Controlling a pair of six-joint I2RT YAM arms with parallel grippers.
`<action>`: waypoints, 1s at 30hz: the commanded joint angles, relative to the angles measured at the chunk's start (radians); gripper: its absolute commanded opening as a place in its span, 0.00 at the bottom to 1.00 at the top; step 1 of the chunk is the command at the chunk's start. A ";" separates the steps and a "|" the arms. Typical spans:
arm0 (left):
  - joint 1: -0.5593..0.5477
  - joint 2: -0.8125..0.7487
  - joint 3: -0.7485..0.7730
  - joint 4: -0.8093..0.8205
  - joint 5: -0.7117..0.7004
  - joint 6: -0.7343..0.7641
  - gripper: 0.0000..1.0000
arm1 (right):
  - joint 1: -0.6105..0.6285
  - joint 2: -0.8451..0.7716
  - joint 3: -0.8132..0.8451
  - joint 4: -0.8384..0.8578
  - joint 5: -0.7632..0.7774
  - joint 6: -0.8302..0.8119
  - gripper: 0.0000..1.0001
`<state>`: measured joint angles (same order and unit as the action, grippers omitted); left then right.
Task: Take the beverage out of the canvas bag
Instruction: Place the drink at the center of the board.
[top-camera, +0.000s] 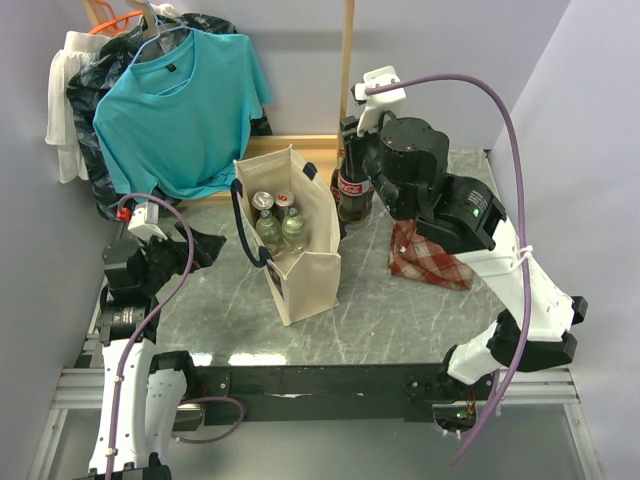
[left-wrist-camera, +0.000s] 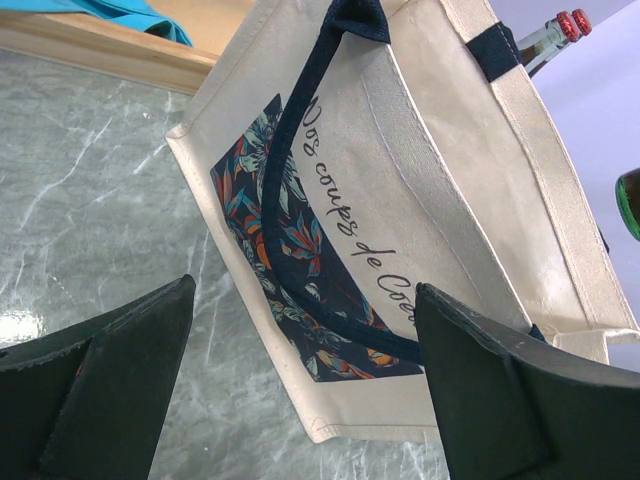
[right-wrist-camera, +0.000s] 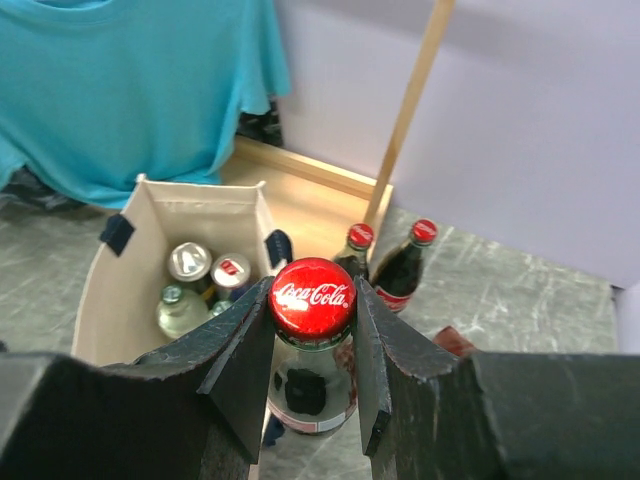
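The cream canvas bag (top-camera: 305, 275) with navy handles stands upright mid-table, open at the top. Two cans (top-camera: 263, 201) and two clear bottles (top-camera: 281, 230) sit inside it. My right gripper (top-camera: 352, 150) is shut on the neck of a Coca-Cola bottle (top-camera: 353, 193) with a red cap (right-wrist-camera: 313, 297). The bottle is outside the bag, just right of its rim (right-wrist-camera: 190, 190). My left gripper (left-wrist-camera: 305, 290) is open and empty, held well above the table off the bag's printed left side (left-wrist-camera: 330, 280), not touching it.
Two more red-capped bottles (right-wrist-camera: 412, 262) stand behind the held one. A red plaid cloth (top-camera: 428, 256) lies to the right under my right arm. A teal shirt (top-camera: 180, 105) hangs at the back left above a wooden frame (top-camera: 300, 142).
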<state>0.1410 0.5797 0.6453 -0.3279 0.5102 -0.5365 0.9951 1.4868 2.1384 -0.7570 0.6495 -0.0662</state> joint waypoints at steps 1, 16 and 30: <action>0.005 -0.009 -0.001 0.009 0.005 0.000 0.96 | -0.013 -0.094 -0.004 0.220 0.088 -0.040 0.00; 0.005 -0.004 -0.001 0.010 0.007 -0.002 0.96 | -0.309 -0.244 -0.383 0.289 -0.108 0.144 0.00; 0.005 -0.004 -0.001 0.007 0.007 0.000 0.96 | -0.454 -0.180 -0.526 0.400 -0.220 0.193 0.00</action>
<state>0.1410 0.5797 0.6453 -0.3279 0.5102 -0.5385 0.5652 1.3266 1.5963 -0.6052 0.4442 0.1036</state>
